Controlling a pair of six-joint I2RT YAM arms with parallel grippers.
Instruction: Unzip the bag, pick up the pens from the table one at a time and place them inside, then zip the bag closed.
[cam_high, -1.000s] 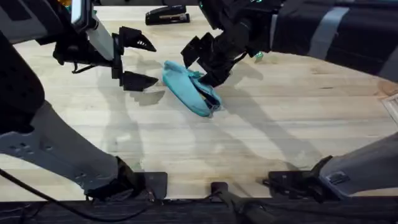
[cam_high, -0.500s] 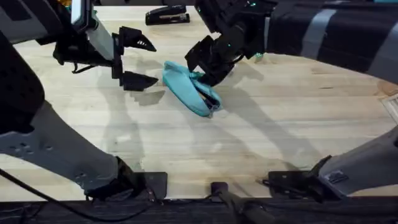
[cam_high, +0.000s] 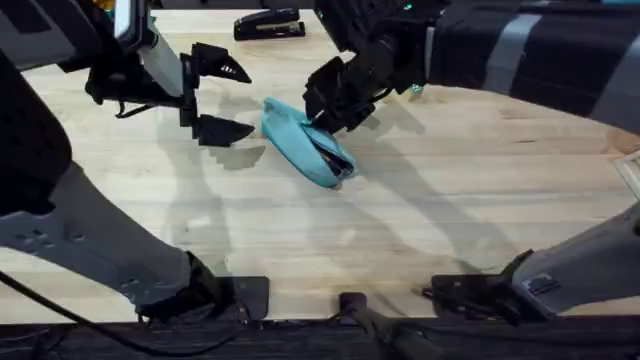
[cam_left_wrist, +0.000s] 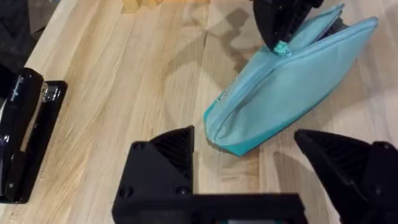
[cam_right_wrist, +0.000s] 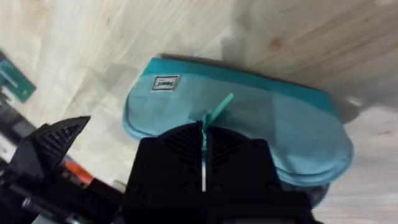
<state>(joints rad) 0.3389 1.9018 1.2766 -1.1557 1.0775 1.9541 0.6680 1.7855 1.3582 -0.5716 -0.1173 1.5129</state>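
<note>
One camera hangs above the arms' bases, looking down and forward over the tabletop (cam_high: 420, 230). The left wrist camera rides low behind its own pincer (cam_left_wrist: 267, 165), facing the bag (cam_left_wrist: 292, 93) from near. The right wrist camera looks almost straight down, very close. All three take in that bag; overhead and left wrist share the stapler (cam_high: 268, 24).

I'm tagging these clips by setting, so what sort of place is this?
Probably a robot workbench or lab desk rather than a home: two arms are mounted at the edge of a bare butcher-block table, and what lies on it is desk gear, a black stapler and a teal pencil pouch.
</note>
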